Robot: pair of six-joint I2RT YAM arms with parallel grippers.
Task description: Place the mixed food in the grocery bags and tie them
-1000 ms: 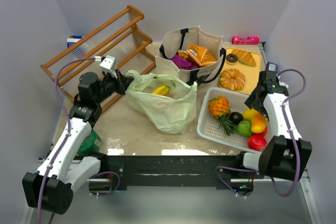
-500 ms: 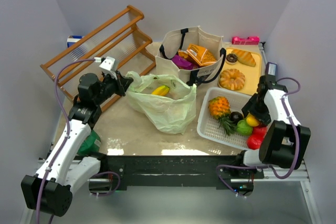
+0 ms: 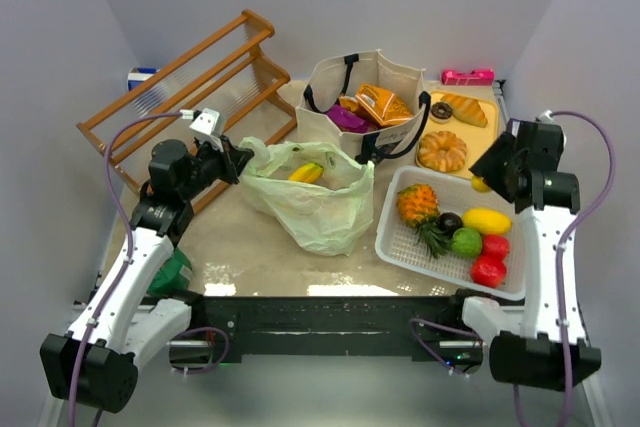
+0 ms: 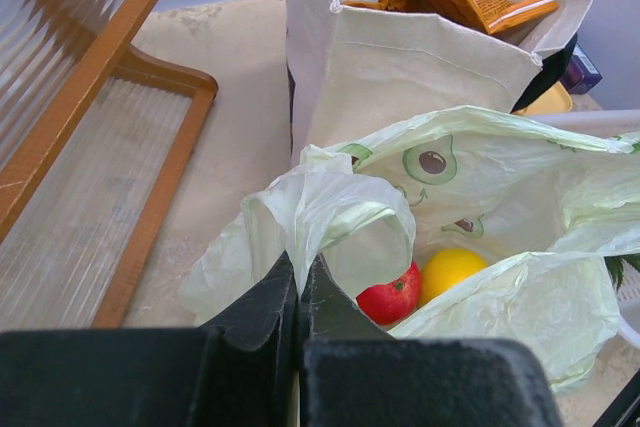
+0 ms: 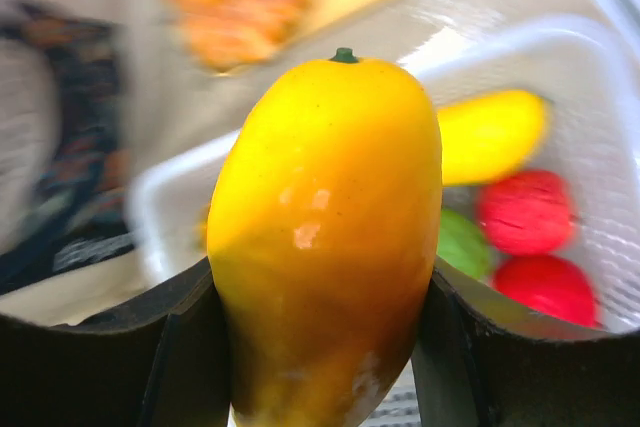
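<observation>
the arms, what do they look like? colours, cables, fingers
The left arm and right arm match: white links, black round joints, a purple cable looping along each. Their fingers are black. A small white block sits by the left wrist.

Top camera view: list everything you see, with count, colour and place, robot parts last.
plastic bag: one, pale green, table centre
banana: one, yellow, inside the plastic bag
canvas tote: one, beige, behind the plastic bag
snack packets: at least two, orange and purple, in the canvas tote
basket: one, white mesh, right of the plastic bag
pineapple: one, orange and green, in the basket
loose fruit: five, mixed colours, in the basket
pastries: three, brown, on a yellow board, back right
rack: one, brown wood, back left
bundle: one, dark green, front left
left gripper: one, black, shut on the plastic bag's handle
right gripper: one, black, gripping a yellow mango above the basket
</observation>
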